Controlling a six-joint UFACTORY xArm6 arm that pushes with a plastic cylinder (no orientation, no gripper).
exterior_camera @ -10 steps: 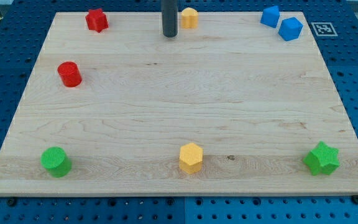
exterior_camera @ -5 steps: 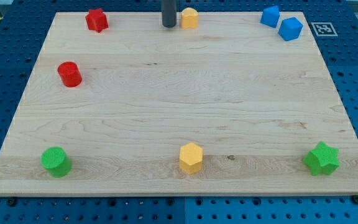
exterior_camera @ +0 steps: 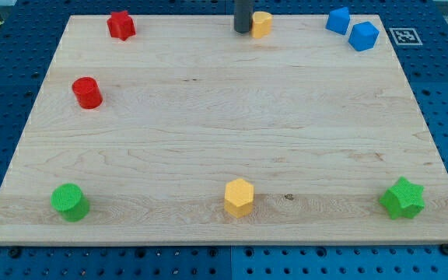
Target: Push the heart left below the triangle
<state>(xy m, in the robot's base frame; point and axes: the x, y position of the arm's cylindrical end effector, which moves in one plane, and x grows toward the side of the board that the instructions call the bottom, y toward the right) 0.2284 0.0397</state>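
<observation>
Nearest, along the view's bottom edge of the counter (exterior_camera: 208, 155), three blocks stand well apart in a row: a green cylinder (exterior_camera: 69, 201) at the left corner, a yellow hexagon block (exterior_camera: 239, 196) near the middle, and a green star (exterior_camera: 402, 197) at the right corner.

Farther up on the view's left, a red cylinder (exterior_camera: 87, 92) stands alone near the left edge. The broad middle of the wooden board carries nothing else.

At the view's top edge, a red star (exterior_camera: 120, 24) sits toward the left corner. Toward the right corner, two blue blocks stand just beside each other, almost touching: a blue triangle (exterior_camera: 337, 19) and, lower and to its right, a blue block (exterior_camera: 363, 36) that looks like a cube.

Between those two groups, at the top middle, is a small yellow block (exterior_camera: 262, 23); its shape is too small to tell for sure, though it looks like the heart the task names. It sits close to the top edge, well left of the blue pair and well right of the red star.

My tip (exterior_camera: 242, 31) is pressed against the left side of this yellow block, touching it. The dark rod runs straight up out of the picture. There are no fingers on this rod, so nothing is spread, pressed or pinched.
</observation>
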